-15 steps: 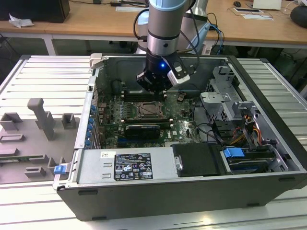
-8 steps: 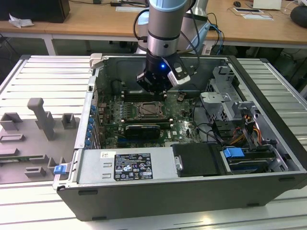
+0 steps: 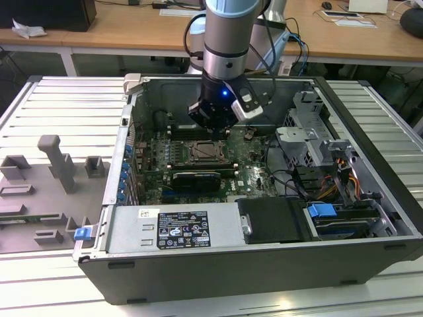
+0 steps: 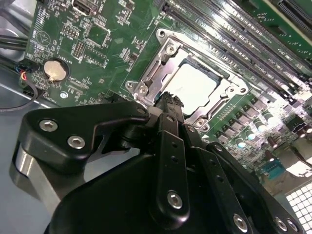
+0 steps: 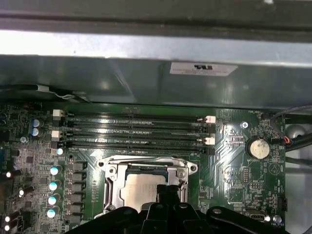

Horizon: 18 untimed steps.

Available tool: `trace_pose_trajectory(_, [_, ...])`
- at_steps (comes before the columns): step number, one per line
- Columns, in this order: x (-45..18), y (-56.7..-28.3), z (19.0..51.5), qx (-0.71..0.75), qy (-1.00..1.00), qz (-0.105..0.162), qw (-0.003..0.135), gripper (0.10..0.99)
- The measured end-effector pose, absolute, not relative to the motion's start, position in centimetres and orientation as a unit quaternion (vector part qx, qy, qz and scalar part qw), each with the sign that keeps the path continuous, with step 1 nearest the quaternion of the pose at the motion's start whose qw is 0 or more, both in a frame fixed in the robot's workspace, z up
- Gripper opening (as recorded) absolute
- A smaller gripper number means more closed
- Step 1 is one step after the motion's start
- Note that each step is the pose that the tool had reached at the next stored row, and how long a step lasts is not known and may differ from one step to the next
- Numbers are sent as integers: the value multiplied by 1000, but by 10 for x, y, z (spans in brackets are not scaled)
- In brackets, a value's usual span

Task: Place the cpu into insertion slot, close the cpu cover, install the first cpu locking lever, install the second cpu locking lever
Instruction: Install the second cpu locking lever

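Observation:
The cpu (image 4: 195, 85) (image 5: 140, 187) lies flat in the insertion slot (image 3: 201, 152) on the green board, its pale metal face showing. The silvery cpu cover (image 4: 163, 58) (image 5: 146, 162) is down around it, framing the chip through its window. My gripper (image 3: 213, 127) hangs just above the far edge of the socket. In both wrist views its black fingertips (image 4: 170, 103) (image 5: 168, 191) are pressed together at the socket's rim beside the chip. Nothing shows between them.
Long memory slots (image 5: 136, 131) run beside the socket, near the case wall (image 5: 156, 83). A black card (image 3: 196, 178) sits in front of the socket. Cables and a drive cage (image 3: 310, 142) fill the exterior view's right. Grey fixtures (image 3: 56, 165) stand outside the case.

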<state>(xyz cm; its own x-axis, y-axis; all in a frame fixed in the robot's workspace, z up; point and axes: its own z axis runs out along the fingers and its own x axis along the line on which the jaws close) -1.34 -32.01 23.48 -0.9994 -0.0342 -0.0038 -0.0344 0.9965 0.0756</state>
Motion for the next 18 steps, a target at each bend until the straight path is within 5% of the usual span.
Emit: trace_pose_trajectory(18, [-23,-372,234,-17,998,56,1,106])
